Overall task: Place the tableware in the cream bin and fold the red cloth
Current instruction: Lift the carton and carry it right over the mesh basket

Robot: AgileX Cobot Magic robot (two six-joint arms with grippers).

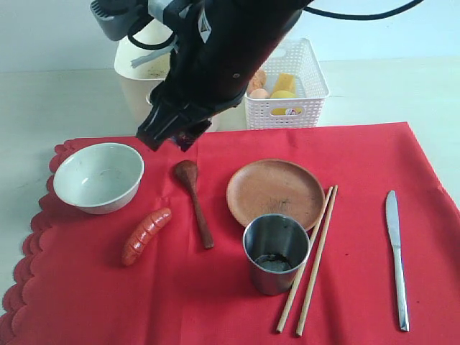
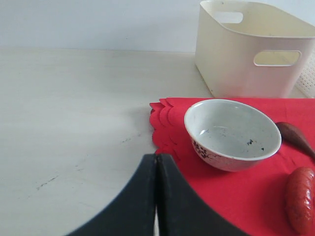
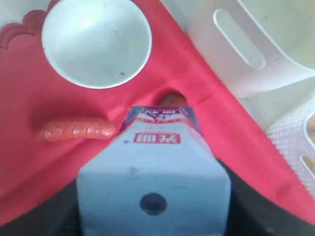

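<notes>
The right tool [image 1: 175, 128] grips a milk carton [image 3: 153, 167] above the flat, unfolded red cloth [image 1: 359, 158] and the left tool [image 2: 157, 196] is pinched shut and empty, so the task looks barely begun: bowl [image 1: 98, 176], plate [image 1: 274, 192], spoon [image 1: 195, 201], cup [image 1: 276, 251], chopsticks [image 1: 309, 262] and knife [image 1: 396, 259] all lie on the cloth, outside the cream bin [image 2: 231, 64].

Sausage [image 1: 146, 236], milk carton [image 3: 152, 172], lattice basket [image 1: 305, 108]
</notes>
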